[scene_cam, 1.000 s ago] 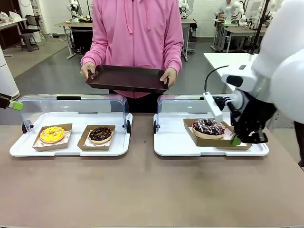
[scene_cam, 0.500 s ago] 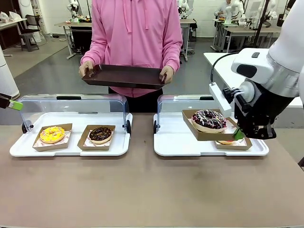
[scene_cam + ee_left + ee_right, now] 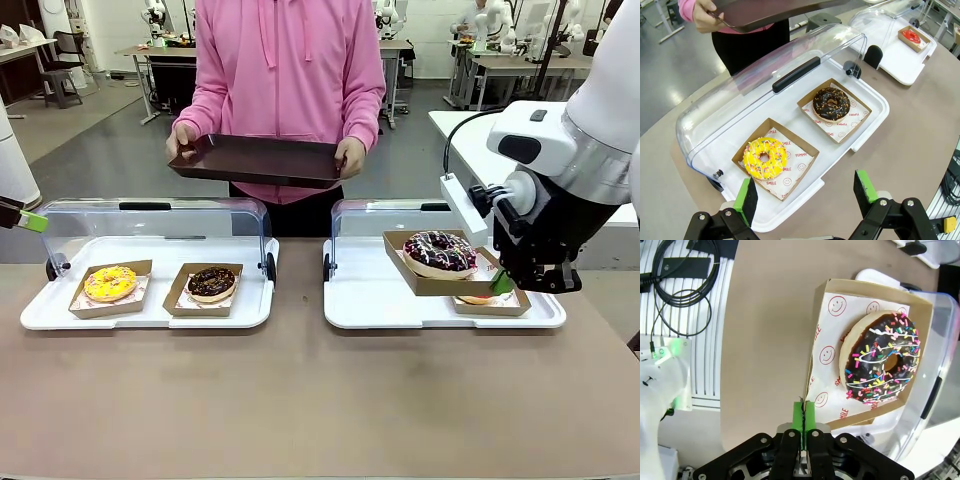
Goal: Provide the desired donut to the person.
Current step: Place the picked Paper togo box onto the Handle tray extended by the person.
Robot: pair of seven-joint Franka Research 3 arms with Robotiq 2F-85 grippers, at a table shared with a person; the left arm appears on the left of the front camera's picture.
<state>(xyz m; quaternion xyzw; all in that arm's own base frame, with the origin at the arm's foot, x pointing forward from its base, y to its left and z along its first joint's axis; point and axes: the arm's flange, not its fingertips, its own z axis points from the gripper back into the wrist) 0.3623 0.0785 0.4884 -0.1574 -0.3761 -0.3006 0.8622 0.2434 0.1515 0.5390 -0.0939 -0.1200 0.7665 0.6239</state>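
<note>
- The right gripper (image 3: 498,287) is seen at the right of the front frame. Its green pads are pinched tight on the edge of a brown cardboard tray (image 3: 440,285). In the right wrist view the pads are pressed together with the card wall caught between them.
- The sprinkled chocolate donut (image 3: 439,252) is sat in that cardboard tray. It's held up over the right white tray (image 3: 365,295), a bit right of centre in the front frame.
- A red donut (image 3: 910,36) in its own card box is spotted in the upper right corner of the left wrist view, on that same right white tray.
- The person (image 3: 290,70) is framed at the top middle of the front view, across the table (image 3: 300,400). A dark serving tray (image 3: 260,160) is gripped in both hands, well apart from the sprinkled chocolate donut.
- The left gripper (image 3: 807,195) is found at the bottom of the left wrist view, fingers spread wide with nothing gripped.
- Past it, the left white tray (image 3: 880,107) is loaded with a yellow donut (image 3: 765,157) and a dark chocolate donut (image 3: 831,103). Each is in its own card tray, side by side, and a clear lid (image 3: 740,85) is tipped open behind them.
</note>
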